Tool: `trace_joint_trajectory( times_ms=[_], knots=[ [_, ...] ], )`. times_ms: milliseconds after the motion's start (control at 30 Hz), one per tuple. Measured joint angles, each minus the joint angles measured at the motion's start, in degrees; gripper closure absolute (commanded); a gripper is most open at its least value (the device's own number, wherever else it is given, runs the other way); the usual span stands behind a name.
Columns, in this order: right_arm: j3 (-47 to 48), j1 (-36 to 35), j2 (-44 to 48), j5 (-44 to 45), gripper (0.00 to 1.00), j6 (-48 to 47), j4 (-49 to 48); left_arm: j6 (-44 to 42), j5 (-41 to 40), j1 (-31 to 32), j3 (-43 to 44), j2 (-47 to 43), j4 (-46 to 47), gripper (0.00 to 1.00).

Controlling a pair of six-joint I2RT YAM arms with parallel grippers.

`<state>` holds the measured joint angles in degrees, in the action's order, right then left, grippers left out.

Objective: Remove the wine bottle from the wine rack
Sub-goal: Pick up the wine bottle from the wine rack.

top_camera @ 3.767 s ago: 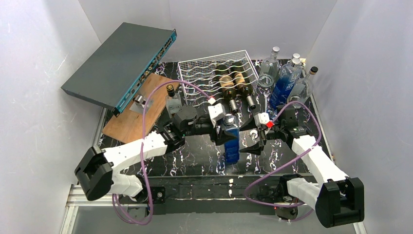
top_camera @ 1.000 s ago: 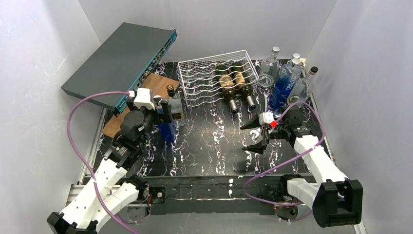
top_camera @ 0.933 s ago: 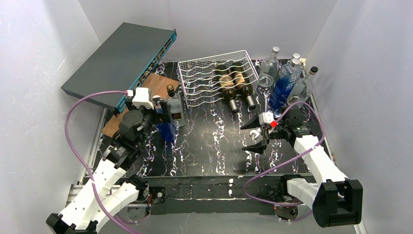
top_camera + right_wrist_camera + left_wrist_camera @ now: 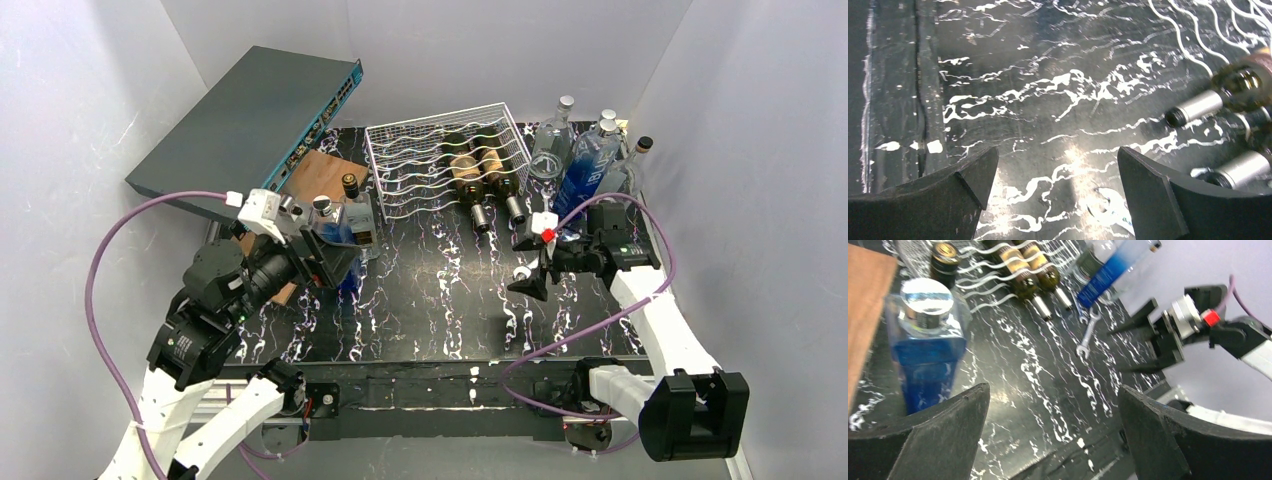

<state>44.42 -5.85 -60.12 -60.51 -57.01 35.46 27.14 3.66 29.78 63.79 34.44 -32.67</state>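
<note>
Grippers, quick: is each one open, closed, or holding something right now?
Left gripper: open, holding nothing.
Right gripper: open, holding nothing.

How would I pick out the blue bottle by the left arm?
Start at the wooden board on the left. Two square bottles stand at its right edge; the blue bottle is the nearer one, with a shiny silver cap, while the clear bottle behind it has a black cap.
</note>
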Motion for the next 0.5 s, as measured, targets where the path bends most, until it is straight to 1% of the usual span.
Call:
trace_joint_trajectory(
  times_ms=[233, 500],
  knots=[
    [7.04, 0.00, -2.86, 12.81, 0.02, 11.80, -1.46, 4.35, 9.64, 0.00, -3.37, -0.09, 0.59, 0.02],
    [13.84, -1.44, -8.02, 23.63, 0.02, 22.84, -6.71, 9.51, 14.32, 0.00, -8.44, -1.55, 2.73, 0.02]
  ],
)
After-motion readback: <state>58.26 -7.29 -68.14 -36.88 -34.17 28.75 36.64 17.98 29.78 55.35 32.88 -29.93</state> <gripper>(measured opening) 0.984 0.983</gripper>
